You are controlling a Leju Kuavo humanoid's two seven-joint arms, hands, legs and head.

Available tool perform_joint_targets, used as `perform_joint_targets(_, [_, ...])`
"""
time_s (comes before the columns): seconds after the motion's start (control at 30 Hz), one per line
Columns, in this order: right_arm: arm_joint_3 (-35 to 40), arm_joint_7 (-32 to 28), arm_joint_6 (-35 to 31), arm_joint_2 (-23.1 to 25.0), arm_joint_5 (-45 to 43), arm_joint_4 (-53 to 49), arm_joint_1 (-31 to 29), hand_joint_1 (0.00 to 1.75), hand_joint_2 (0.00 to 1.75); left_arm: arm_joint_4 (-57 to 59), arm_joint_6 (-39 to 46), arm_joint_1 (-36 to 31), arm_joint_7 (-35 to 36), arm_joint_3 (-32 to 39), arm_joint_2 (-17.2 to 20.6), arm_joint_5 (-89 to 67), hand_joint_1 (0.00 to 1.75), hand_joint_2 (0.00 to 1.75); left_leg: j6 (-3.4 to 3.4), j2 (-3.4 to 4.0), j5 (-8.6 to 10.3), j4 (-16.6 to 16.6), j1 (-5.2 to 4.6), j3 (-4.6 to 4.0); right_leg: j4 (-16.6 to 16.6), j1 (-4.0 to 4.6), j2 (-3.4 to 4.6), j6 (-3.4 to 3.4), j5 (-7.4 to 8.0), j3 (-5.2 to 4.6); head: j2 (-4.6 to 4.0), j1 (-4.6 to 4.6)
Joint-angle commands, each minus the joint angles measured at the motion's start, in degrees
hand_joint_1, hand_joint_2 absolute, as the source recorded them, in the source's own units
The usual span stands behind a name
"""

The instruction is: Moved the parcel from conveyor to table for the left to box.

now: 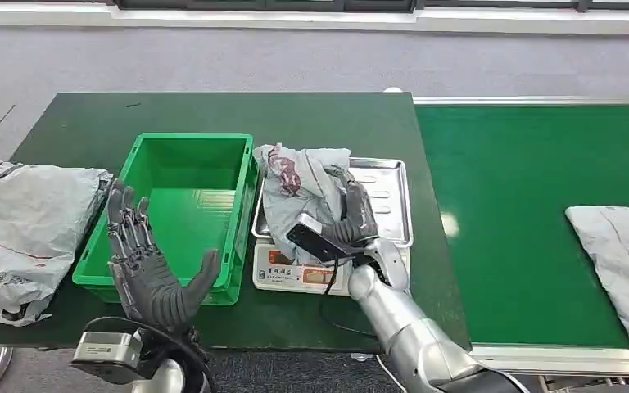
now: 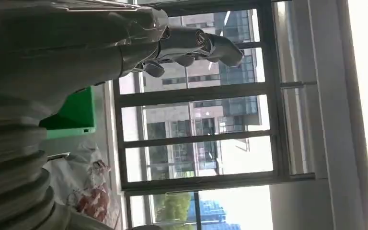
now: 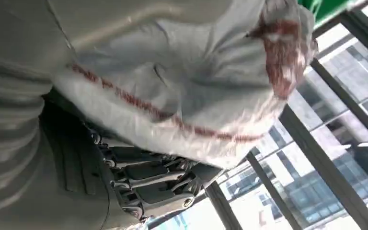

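A crumpled grey parcel (image 1: 299,184) with red print lies on the steel tray (image 1: 389,176) of a white scale (image 1: 295,274). My right hand (image 1: 352,217) is at its right side. In the right wrist view the parcel (image 3: 187,81) lies against the palm with my fingers (image 3: 148,182) straight beside it. My left hand (image 1: 143,262) is raised, fingers spread, holding nothing, at the near left corner of the green box (image 1: 188,141). The left wrist view has that hand (image 2: 187,43) before windows, with the box's corner (image 2: 74,112) and the parcel (image 2: 93,196) behind.
The scale stands on a dark green table (image 1: 311,115), right of the box. A large grey bag (image 1: 24,229) lies at the table's left end. On the green conveyor (image 1: 524,205) to the right lies another grey parcel (image 1: 622,262). A black cable runs from my right wrist.
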Motion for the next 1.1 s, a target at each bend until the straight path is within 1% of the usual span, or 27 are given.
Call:
perform_joint_targets(0.03, [-2.28, 3.81, -0.02, -1.18, 5.82, -68.47, 24.04, 0.0, 1.75, 1.77, 1.02, 0.85, 0.28, 3.69, 0.07, -0.71, 0.0, 1.75, 0.06, -0.29, 0.01, -0.02, 0.01, -0.09, -0.03, 0.03, -0.32, -0.09, -0.08, 0.01, 0.0, 0.0])
perform_joint_targets(0.07, [-2.42, 3.52, -0.02, -1.18, 4.98, -70.83, 24.92, 0.0, 1.75, 1.92, 1.12, 0.88, 0.28, 3.61, 0.04, -0.82, 0.0, 1.75, 0.05, -0.36, 0.0, 0.01, -0.01, -0.16, 0.02, 0.0, -0.42, -0.07, -0.11, -0.03, 0.0, 0.0])
perform_joint_targets(0.1, [-3.84, 3.58, -0.02, -1.18, 2.62, -79.26, 27.36, 0.0, 1.75, 2.62, 1.33, 0.76, 0.28, 3.34, -0.14, -1.38, 0.0, 1.75, 0.08, -0.47, -0.06, 0.01, -0.02, -0.1, 0.01, 0.0, -0.53, -0.09, -0.2, 0.08, 0.0, 0.0])
perform_joint_targets(0.13, [-4.8, 3.24, -0.02, -1.18, 0.17, -81.68, 27.63, 0.0, 1.75, 2.65, 1.64, 0.72, 0.28, 3.28, -0.24, -1.55, 0.0, 1.75, 0.06, -0.45, -0.03, 0.01, -0.01, -0.17, -0.01, 0.01, -0.49, -0.06, -0.14, 0.0, 0.0, 0.0])
perform_joint_targets(0.17, [-7.87, -0.81, -0.02, -1.18, -7.51, -85.75, 29.05, 0.0, 1.75, 2.42, 2.99, 0.38, 0.28, 2.85, -0.3, -1.77, 0.0, 1.75, 0.12, -0.69, -0.08, 0.04, -0.01, -0.15, -0.02, 0.02, -0.75, -0.09, -0.27, 0.15, 0.0, 0.0])
perform_joint_targets(0.2, [-7.87, -0.81, -0.02, -1.18, -7.51, -85.75, 29.05, 0.0, 1.75, 2.42, 2.99, 0.38, 0.28, 2.85, -0.3, -1.77, 0.0, 1.75, 0.08, -0.68, -0.02, 0.03, -0.05, -0.26, -0.01, -0.03, -0.74, -0.02, -0.23, 0.02, 0.0, 0.0])
perform_joint_targets(0.23, [-9.9, -4.07, -0.02, -1.18, -12.27, -87.64, 29.82, 0.0, 1.75, 2.51, 3.69, 0.1, 0.28, 2.72, -0.36, -1.95, 0.0, 1.75, 0.1, -0.69, -0.12, 0.03, -0.02, -0.14, -0.06, 0.0, -0.75, -0.05, -0.27, 0.14, 0.0, 0.0])
perform_joint_targets(0.27, [-10.72, -5.23, -0.02, -1.18, -14.3, -88.42, 29.87, 0.0, 1.75, 2.66, 3.84, 0.11, 0.28, 2.68, -0.36, -2.28, 0.0, 1.75, 0.08, -0.63, -0.09, -0.02, -0.06, -0.18, -0.1, -0.05, -0.67, -0.02, -0.21, 0.04, 0.0, 0.0])
perform_joint_targets(0.3, [-10.72, -5.23, -0.02, -1.18, -14.3, -88.42, 29.87, 0.0, 1.75, 2.66, 3.84, 0.11, 0.28, 2.68, -0.36, -2.28, 0.0, 1.75, 0.12, -0.65, -0.13, -0.07, -0.04, -0.05, -0.19, -0.02, -0.69, -0.05, -0.22, 0.21, 0.0, 0.0])
perform_joint_targets(0.43, [-11.21, -5.63, -0.02, -1.18, -14.81, -88.37, 29.61, 0.0, 1.75, 2.57, 3.95, 0.24, 0.28, 2.56, -0.36, -2.42, 0.0, 1.75, 0.08, -0.2, -0.18, -0.04, -0.05, -0.01, -0.15, -0.04, -0.29, -0.04, -0.14, 0.08, 0.0, 0.0])
perform_joint_targets(0.5, [-11.66, -6.05, -0.02, -1.18, -15.23, -88.33, 29.37, 0.0, 1.75, 2.53, 4.09, 0.28, 0.28, 2.54, -0.34, -2.5, 0.0, 1.75, 0.08, -0.17, -0.16, -0.09, -0.02, 0.08, -0.21, 0.0, -0.28, -0.07, -0.13, 0.16, 0.0, 0.02])
perform_joint_targets(0.57, [-12.86, -7.9, -0.02, -1.18, -18.09, -88.73, 29.02, 0.0, 1.75, 2.17, 4.53, 0.44, 0.28, 2.58, -0.28, -2.43, 0.0, 1.75, 0.08, -0.16, -0.16, -0.11, -0.03, 0.15, -0.22, -0.01, -0.27, -0.08, -0.13, 0.2, 0.0, 0.0])
perform_joint_targets(0.63, [-14.01, -8.6, -0.02, -1.18, -18.93, -89.77, 28.41, 0.0, 1.75, 2.59, 3.99, 0.65, 0.28, 2.49, -0.1, -2.62, 0.0, 1.75, 0.1, -0.15, -0.17, -0.13, -0.02, 0.22, -0.25, 0.01, -0.26, -0.09, -0.13, 0.27, 0.0, 0.0])
perform_joint_targets(0.67, [-14.03, -8.6, -0.02, -1.18, -18.92, -89.84, 28.33, 0.0, 1.75, 2.65, 3.98, 0.67, 0.28, 2.49, -0.12, -2.74, 0.0, 1.75, 0.08, -0.08, -0.18, -0.07, -0.02, 0.15, -0.18, 0.0, -0.19, -0.06, -0.12, 0.18, 0.0, 0.0])
perform_joint_targets(0.7, [-13.7, -8.61, -0.02, -1.18, -18.85, -89.82, 28.23, 0.0, 1.75, 2.71, 4.03, 0.74, 0.28, 2.51, -0.2, -2.75, 0.0, 1.75, 0.1, -0.11, -0.18, -0.12, -0.03, 0.25, -0.23, 0.0, -0.23, -0.08, -0.13, 0.28, 0.0, 0.0])
perform_joint_targets(0.77, [-13.06, -9.63, -0.02, -1.18, -19.97, -91.92, 28.57, 0.0, 1.75, 5.09, 2.07, 0.11, 0.28, 2.75, -0.52, -2.41, 0.0, 1.75, 0.11, -0.09, -0.19, -0.12, -0.03, 0.25, -0.23, -0.01, -0.18, -0.08, -0.13, 0.3, 0.0, 0.0])
perform_joint_targets(0.8, [-11.47, -9.71, -0.02, -1.18, -20.52, -94.1, 28.85, 0.0, 1.75, 10.73, -0.98, -1.99, 0.28, 3.27, -0.9, -3.58, 0.0, 1.75, 0.08, -0.04, -0.18, -0.06, -0.05, 0.16, -0.15, -0.03, -0.12, -0.04, -0.12, 0.18, 0.0, 0.0])
perform_joint_targets(0.83, [-10.04, -9.71, -0.02, -1.18, -20.72, -95.03, 29.31, 0.0, 1.75, 15.23, -2.12, -4.57, 0.28, 3.83, -2.02, -5.44, 0.0, 1.75, 0.1, -0.12, -0.18, -0.14, -0.06, 0.27, -0.23, -0.03, -0.21, -0.07, -0.13, 0.32, 0.0, 0.0])
perform_joint_targets(0.9, [-6.27, -9.71, -0.02, -1.18, -20.53, -96.13, 29.76, 0.0, 1.75, 26.58, -5.46, -11.54, 0.28, 4.58, -4.32, -6.79, 0.0, 1.75, 0.11, -0.31, -0.09, -0.21, -0.09, 0.28, -0.26, -0.06, -0.39, -0.09, -0.13, 0.37, 0.0, 0.0])
perform_joint_targets(0.93, [-4.62, -8.1, -0.02, -1.18, -19.32, -96.3, 29.29, 0.0, 1.75, 29.08, -5.58, -13.35, 0.28, 4.65, -4.66, -7.03, 0.0, 1.75, 0.09, -0.39, -0.05, -0.15, -0.1, 0.19, -0.2, -0.08, -0.46, -0.06, -0.13, 0.29, 0.0, 0.0])
perform_joint_targets(0.97, [-2.41, -8.9, -0.02, -1.18, -20.25, -97.77, 31.85, 0.0, 1.75, 33.69, -7.1, -16.67, 0.28, 5.18, -6.06, -8.64, 0.0, 1.75, 0.1, -0.52, 0.0, -0.21, -0.08, 0.26, -0.28, -0.06, -0.6, -0.09, -0.11, 0.4, 0.0, 0.0])
perform_joint_targets(1.0, [-1.95, -9.71, -0.02, -1.18, -22.02, -95.07, 30.41, 0.0, 1.75, 39.97, -7.91, -20.17, 0.28, 5.3, -7.03, -10.35, 0.0, 1.75, 0.07, -0.57, -0.05, -0.12, -0.09, 0.13, -0.17, -0.08, -0.64, -0.06, -0.17, 0.24, 0.0, 0.02])
perform_joint_targets(1.03, [-0.48, -7.2, -0.02, -1.18, -20.25, -95.11, 29.31, 0.0, 1.75, 42.91, -6.82, -23.32, 1.7, 3.21, -7.0, -9.72, 0.0, 1.75, 0.08, -0.35, -0.07, -0.07, -0.11, 0.18, -0.14, -0.1, -0.41, -0.01, -0.1, 0.22, 0.0, 0.0])
perform_joint_targets(1.07, [-0.2, -8.01, -0.02, -1.18, -22.07, -92.79, 28.12, 0.0, 1.75, 49.6, -6.09, -27.62, 1.73, 4.0, -8.7, -12.09, 0.0, 1.75, 0.1, -0.3, -0.03, -0.11, -0.1, 0.19, -0.18, -0.09, -0.37, -0.04, -0.04, 0.27, 0.0, 0.02])
perform_joint_targets(1.1, [-0.45, -9.71, -0.02, -1.18, -23.4, -92.78, 29.31, 0.0, 1.75, 50.71, -6.56, -28.76, 2.23, 3.71, -9.12, -12.52, 0.0, 1.75, 0.11, -0.25, -0.02, -0.16, -0.06, 0.24, -0.27, -0.04, -0.32, -0.07, 0.01, 0.35, 0.0, 0.0])
